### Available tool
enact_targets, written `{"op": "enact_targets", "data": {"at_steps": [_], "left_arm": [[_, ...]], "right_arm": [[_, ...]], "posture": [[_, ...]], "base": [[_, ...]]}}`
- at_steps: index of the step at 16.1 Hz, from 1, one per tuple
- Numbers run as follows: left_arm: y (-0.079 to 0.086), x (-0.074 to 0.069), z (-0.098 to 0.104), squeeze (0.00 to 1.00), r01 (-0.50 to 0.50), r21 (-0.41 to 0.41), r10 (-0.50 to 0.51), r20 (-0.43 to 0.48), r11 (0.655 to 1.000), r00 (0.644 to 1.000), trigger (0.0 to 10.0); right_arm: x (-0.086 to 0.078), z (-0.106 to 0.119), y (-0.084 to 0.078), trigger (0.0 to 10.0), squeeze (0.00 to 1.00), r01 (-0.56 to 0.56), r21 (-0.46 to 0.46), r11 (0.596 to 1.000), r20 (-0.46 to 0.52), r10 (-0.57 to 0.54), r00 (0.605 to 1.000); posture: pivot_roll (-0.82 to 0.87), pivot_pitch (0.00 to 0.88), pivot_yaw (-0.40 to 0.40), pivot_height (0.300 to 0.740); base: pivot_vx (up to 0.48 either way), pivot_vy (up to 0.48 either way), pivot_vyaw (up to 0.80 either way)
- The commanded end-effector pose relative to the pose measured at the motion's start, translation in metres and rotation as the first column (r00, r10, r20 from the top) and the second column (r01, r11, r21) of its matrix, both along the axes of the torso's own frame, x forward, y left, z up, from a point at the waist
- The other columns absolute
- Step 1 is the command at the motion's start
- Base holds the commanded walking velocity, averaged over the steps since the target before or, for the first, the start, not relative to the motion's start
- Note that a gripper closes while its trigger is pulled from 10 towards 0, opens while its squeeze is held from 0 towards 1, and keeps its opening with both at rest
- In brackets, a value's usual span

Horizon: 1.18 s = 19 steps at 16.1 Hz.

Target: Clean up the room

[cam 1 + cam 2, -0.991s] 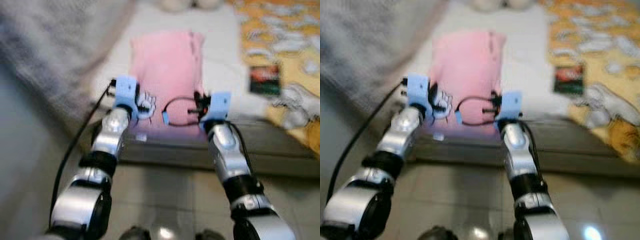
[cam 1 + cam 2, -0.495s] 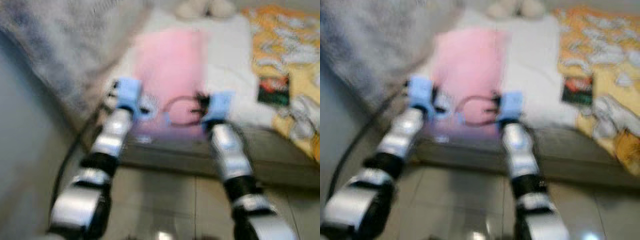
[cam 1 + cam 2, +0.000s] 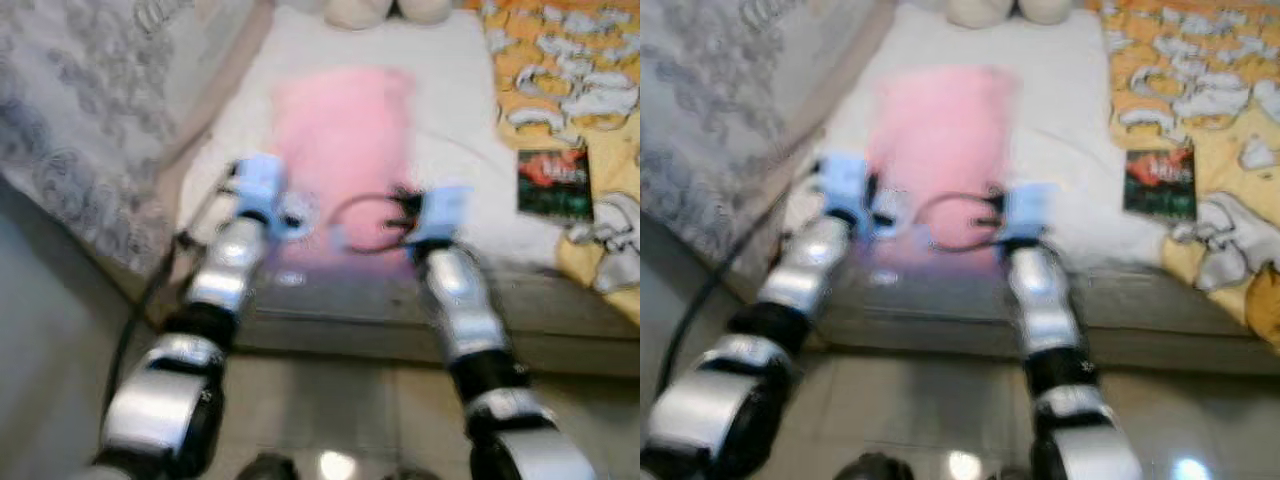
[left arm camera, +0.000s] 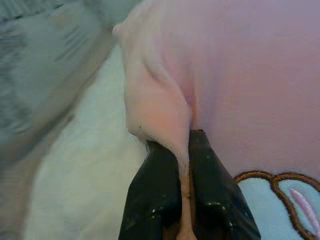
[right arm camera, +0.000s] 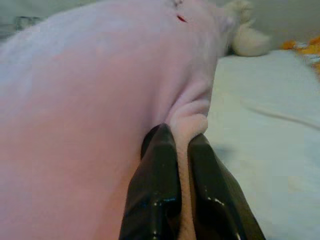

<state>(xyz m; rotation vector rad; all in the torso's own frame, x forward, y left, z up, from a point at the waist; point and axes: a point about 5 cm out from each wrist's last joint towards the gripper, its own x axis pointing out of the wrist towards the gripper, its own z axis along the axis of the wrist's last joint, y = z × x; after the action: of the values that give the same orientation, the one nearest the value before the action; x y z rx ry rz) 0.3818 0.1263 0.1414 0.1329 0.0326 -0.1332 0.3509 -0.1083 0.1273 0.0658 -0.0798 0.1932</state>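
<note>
A pink pillow with a light-blue patch outlined in brown is held above the white sheet of a low bed. My left gripper is shut on a pinched fold at the pillow's near left edge. My right gripper is shut on its near right edge. In the eye views both arms reach forward side by side over the bed's front edge. The left gripper and right gripper sit at the pillow's near end. A black cable loops between the wrists.
An orange quilt with white figures covers the bed's right side, with a dark red-and-green book at its edge. A grey patterned blanket hangs on the left. Cream soft toys lie at the bed's far end. Tiled floor is below.
The whole picture has shifted with the camera, and more of the bed and the grey blanket now shows. Both grippers keep their hold on the pink pillow at the same spot.
</note>
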Motion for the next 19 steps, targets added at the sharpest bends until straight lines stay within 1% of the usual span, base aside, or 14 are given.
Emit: {"op": "enact_targets", "data": {"at_steps": [1,6,7,8,11,15,17,19], "left_arm": [[-0.004,0.003,0.010,0.00,-0.002,-0.014,0.002,0.031,1.000,1.000,10.0],[-0.001,0.006,0.013,0.00,-0.011,-0.015,0.011,0.035,1.000,0.999,10.0],[-0.002,0.006,0.014,0.00,0.001,0.017,-0.001,0.050,1.000,0.999,10.0],[-0.010,0.005,0.016,0.00,0.036,0.056,-0.040,0.070,0.998,0.997,10.0],[-0.014,0.005,0.014,0.00,0.039,0.043,-0.042,0.060,0.998,0.997,10.0],[-0.010,0.007,0.015,0.00,0.019,0.025,-0.020,0.053,1.000,0.998,10.0],[-0.008,0.008,0.016,0.00,0.009,0.025,-0.010,0.050,1.000,0.999,10.0],[-0.005,0.008,0.017,0.00,-0.003,0.048,0.000,0.056,0.999,0.998,10.0]], "right_arm": [[0.004,0.009,-0.011,10.0,0.00,0.030,-0.006,1.000,0.037,-0.030,0.999],[0.005,0.009,-0.010,10.0,0.00,0.028,-0.006,1.000,0.037,-0.028,0.999],[0.004,0.008,-0.010,10.0,0.00,0.028,-0.005,1.000,0.035,-0.028,0.999],[0.004,0.007,-0.010,10.0,0.00,0.027,-0.005,1.000,0.032,-0.027,0.999],[0.004,0.008,-0.010,10.0,0.00,0.029,-0.005,1.000,0.032,-0.028,0.999],[0.003,0.006,-0.013,10.0,0.00,0.035,-0.011,0.999,0.026,-0.035,0.999],[0.003,0.006,-0.013,10.0,0.00,0.036,-0.012,0.999,0.025,-0.035,0.999],[0.003,0.005,-0.011,10.0,0.00,0.032,-0.011,0.999,0.023,-0.032,0.999]], "posture": [[-0.15,0.013,0.079,0.727],[-0.15,0.017,0.082,0.727],[-0.16,0.020,0.082,0.727],[-0.16,0.022,0.082,0.727],[-0.17,0.025,0.083,0.727],[-0.17,0.027,0.084,0.727],[-0.17,0.026,0.085,0.727],[-0.17,0.025,0.085,0.727]], "base": [[0.461,0.000,0.00],[0.461,0.000,0.00],[0.461,0.000,0.00],[0.461,0.000,0.00],[0.450,0.000,0.00],[0.446,0.000,0.00],[0.334,0.337,0.00],[0.285,0.386,0.00]]}}
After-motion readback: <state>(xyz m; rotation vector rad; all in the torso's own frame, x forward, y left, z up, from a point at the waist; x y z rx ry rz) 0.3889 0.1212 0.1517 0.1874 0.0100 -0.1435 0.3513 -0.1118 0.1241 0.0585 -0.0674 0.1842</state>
